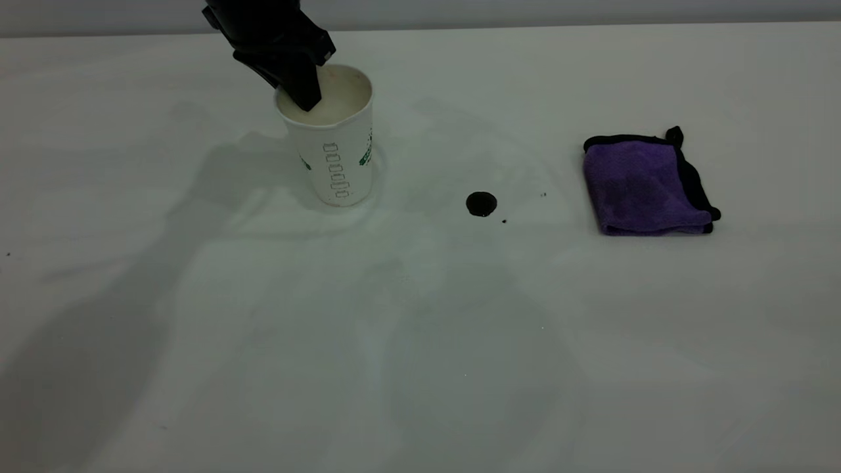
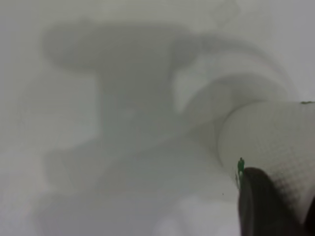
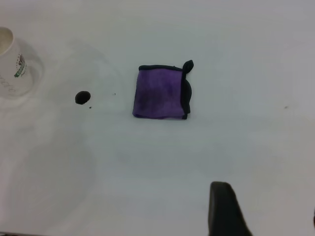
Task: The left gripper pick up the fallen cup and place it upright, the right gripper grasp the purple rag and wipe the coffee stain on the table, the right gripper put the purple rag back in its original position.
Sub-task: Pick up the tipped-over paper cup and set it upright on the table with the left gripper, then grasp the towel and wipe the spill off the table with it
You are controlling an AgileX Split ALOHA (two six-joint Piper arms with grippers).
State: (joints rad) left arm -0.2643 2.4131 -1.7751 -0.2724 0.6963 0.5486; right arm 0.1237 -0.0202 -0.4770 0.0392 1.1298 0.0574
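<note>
The cup stands upright on the table at the back left. My left gripper comes down from above. One finger is inside the cup's mouth and the other is outside its far-left rim, and it is opening to let go of the cup wall. In the left wrist view a black finger lies against the cup. The coffee stain lies right of the cup. The purple rag lies folded at the right. My right gripper is open, above the table and apart from the rag, the stain and the cup.
A few tiny dark specks lie beside the stain. The table's far edge runs along the back, just behind the cup.
</note>
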